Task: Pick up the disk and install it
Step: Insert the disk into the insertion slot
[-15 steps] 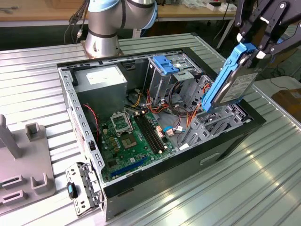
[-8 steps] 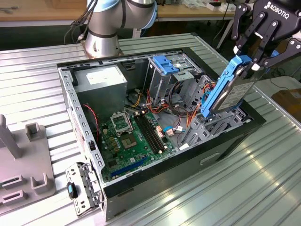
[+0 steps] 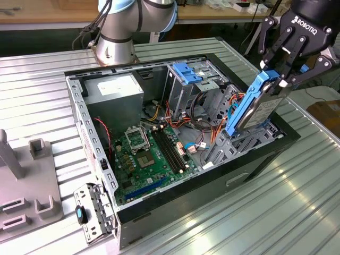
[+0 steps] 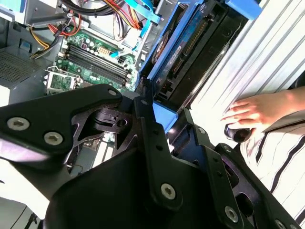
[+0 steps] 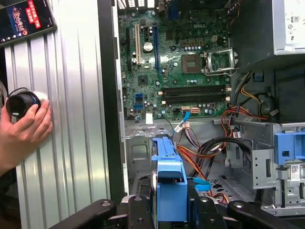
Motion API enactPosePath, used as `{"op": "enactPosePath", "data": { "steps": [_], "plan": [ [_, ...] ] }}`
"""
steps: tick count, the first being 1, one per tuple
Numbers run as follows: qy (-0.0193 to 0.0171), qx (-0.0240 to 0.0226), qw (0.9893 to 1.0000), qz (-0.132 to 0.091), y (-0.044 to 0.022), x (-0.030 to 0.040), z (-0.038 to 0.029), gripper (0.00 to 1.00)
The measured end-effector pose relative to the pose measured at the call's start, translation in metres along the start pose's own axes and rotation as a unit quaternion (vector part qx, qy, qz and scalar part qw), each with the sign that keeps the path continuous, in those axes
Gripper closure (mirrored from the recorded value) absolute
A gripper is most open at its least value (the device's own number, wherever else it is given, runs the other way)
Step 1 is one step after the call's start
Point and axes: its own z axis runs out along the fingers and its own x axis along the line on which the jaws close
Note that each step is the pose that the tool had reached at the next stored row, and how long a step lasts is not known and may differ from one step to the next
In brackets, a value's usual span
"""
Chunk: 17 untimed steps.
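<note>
The gripper (image 3: 277,78) is clamped on the disk (image 3: 259,110), tilted over the case (image 3: 255,164).
The exterior view shows its grey face and blue rail; both wrist views show a hand (image 5: 24,129) on a black knob (image 5: 20,104) on the counter (image 5: 71,119).

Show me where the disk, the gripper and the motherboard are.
the disk (image 3: 259,109), exterior view, on its grey metal face.
the gripper (image 3: 275,79), exterior view, midway between its fingers at the disk's upper end.
the motherboard (image 3: 130,159), exterior view, on green board beside the processor socket.
</note>
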Motion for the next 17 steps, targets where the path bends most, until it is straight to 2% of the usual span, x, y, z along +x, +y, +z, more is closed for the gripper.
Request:
{"op": "enactPosePath", "data": {
  "steps": [1,2,5,6,9,12,17],
  "plan": [
    [-0.0001,0.0,1.0,0.0,0.0002,-0.0035,0.0011,0.63],
    [0.0001,0.0,1.0,0.0,0.0002,-0.0038,0.002,0.63],
    [0.0002,-0.0003,1.0,0.0,-0.0001,-0.0012,0.0025,0.63],
    [0.0002,-0.0004,1.0,0.0,-0.0004,-0.0012,0.0058,0.63],
    [0.0002,-0.0004,1.0,-0.001,-0.0004,-0.0017,0.0066,0.63],
    [0.0,-0.0004,0.9998,-0.017,-0.0003,-0.0032,0.007,0.63],
    [0.0,-0.0004,0.9998,-0.018,-0.0005,-0.0027,0.0099,0.63]
  ]
}}
